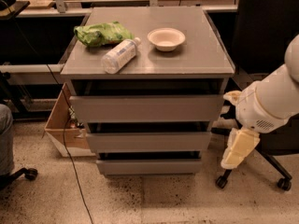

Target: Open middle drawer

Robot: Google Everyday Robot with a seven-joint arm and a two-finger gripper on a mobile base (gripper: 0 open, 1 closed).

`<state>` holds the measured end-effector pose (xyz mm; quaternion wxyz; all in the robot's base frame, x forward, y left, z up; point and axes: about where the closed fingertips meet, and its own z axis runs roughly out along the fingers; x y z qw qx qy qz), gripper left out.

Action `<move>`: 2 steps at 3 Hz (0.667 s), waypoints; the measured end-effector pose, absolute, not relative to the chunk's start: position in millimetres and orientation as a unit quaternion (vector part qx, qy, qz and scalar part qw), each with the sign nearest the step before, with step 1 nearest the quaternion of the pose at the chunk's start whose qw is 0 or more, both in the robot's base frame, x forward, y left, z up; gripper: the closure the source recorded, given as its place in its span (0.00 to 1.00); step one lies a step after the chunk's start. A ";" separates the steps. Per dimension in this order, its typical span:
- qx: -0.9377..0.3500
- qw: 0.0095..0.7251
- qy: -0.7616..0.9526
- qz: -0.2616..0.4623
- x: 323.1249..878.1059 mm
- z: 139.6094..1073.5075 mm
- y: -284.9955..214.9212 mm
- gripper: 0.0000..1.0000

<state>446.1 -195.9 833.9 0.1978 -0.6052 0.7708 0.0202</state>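
Observation:
The grey cabinet has three stacked drawer fronts. The middle drawer (pixel 148 141) is the medium-height plain front, standing flush between the taller top front (pixel 145 108) and the short bottom front (pixel 149 166). My gripper (pixel 237 149) hangs from the white arm (pixel 271 101) to the right of the cabinet. It sits level with the top and middle drawers, a small gap away from the cabinet's right side, and touches nothing.
On the cabinet top (pixel 201 55) lie a green bag (pixel 100 33), a plastic bottle (pixel 119 55) on its side and a white bowl (pixel 166 38). A cardboard box (pixel 63 125) sits at the left. A black office chair (pixel 275 171) stands behind my arm. A cable (pixel 70 162) runs across the floor.

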 end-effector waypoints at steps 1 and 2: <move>-0.608 0.203 0.766 0.045 447.8 779.7 -182.0 0.00; -0.603 0.209 0.766 0.074 447.0 720.2 -156.4 0.00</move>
